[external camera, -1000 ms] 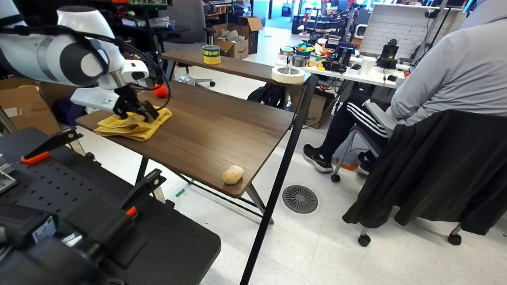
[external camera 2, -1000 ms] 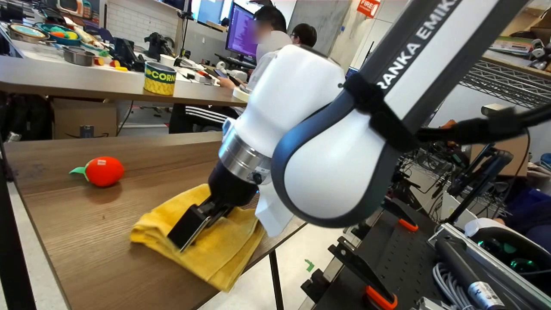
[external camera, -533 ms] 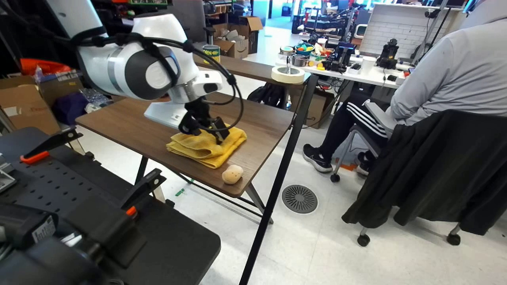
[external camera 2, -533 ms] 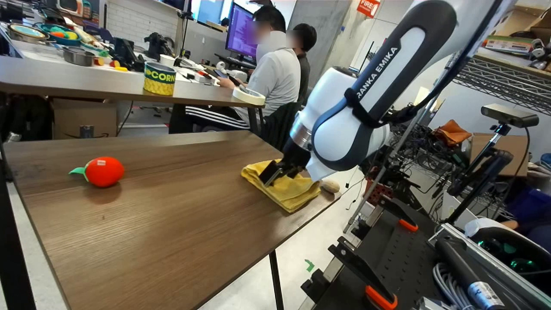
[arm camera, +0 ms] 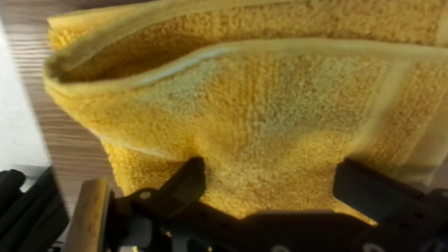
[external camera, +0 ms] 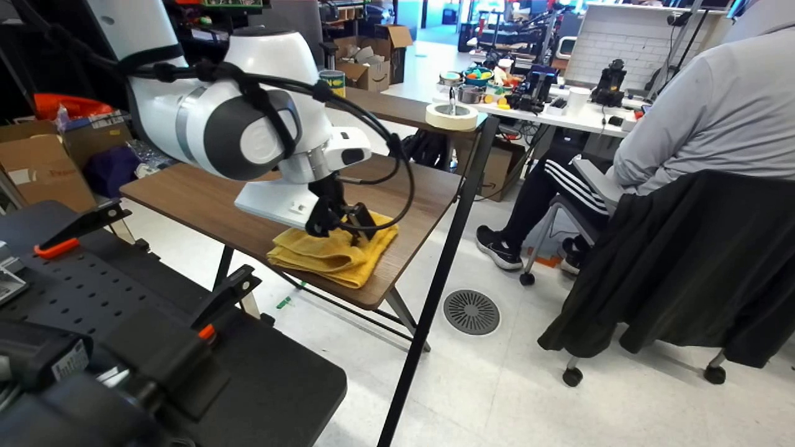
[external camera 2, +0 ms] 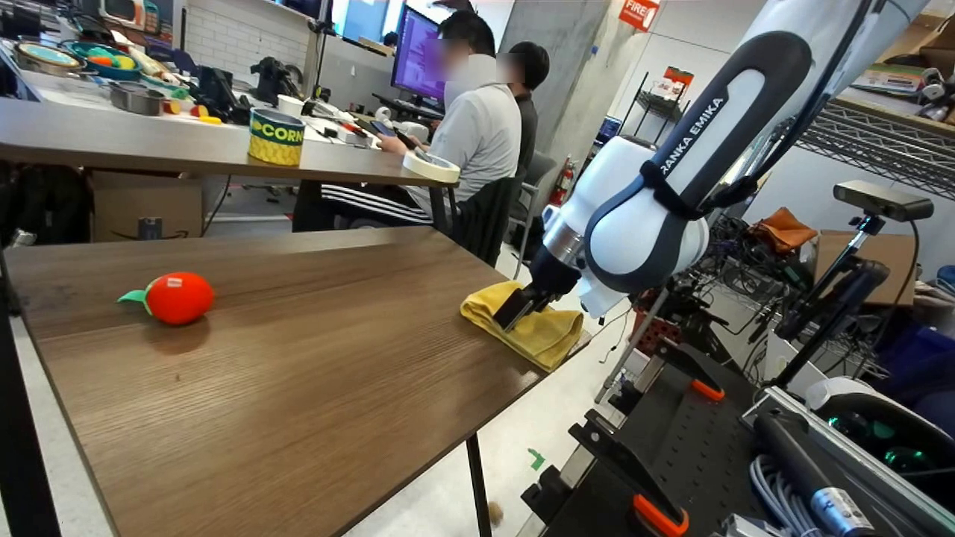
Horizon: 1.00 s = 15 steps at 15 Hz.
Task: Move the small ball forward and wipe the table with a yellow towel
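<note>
In an exterior view, a red toy lies at nine o'clock, a can at ten, tape at eleven, a fire sign at one. In an exterior view, a drain lies at five o'clock.

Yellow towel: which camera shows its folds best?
The wrist view: the yellow towel fills most of it, folded layers up close, though cropped and partly covered by the claw. Both exterior views show it smaller, partly covered too.

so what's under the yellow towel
The dark brown table shows beside the yellow towel, which lies on it. What the towel covers cannot be seen. In an exterior view, a tan blur, perhaps the small ball, shows past the table's edge.
</note>
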Tool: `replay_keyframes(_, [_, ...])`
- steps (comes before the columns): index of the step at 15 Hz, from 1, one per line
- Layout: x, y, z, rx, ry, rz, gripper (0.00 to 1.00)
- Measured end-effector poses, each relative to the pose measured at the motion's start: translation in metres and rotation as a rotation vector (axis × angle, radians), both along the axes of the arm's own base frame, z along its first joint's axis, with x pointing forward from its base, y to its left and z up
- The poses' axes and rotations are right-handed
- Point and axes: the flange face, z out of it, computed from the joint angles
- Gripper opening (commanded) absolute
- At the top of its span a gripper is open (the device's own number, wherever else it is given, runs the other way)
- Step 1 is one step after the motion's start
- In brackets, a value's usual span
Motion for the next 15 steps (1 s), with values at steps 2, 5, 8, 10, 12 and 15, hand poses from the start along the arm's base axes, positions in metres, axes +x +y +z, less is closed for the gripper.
replay_keyframes(2, [-0.006, 0.056, -0.004, 0.039, -0.001, 0.060, 1.00])
replay_keyframes(5, [0.002, 0.123, 0.000, 0.097, -0.017, 0.047, 1.00])
replay_keyframes(8, [0.041, 0.132, 0.013, 0.125, -0.074, -0.080, 1.00])
replay_keyframes(10, [0.073, 0.109, 0.018, 0.121, -0.120, -0.183, 1.00])
replay_keyframes(12, [0.099, 0.074, 0.019, 0.101, -0.154, -0.285, 1.00])
replay_keyframes(15, [0.128, 0.006, 0.013, 0.056, -0.180, -0.410, 1.00])
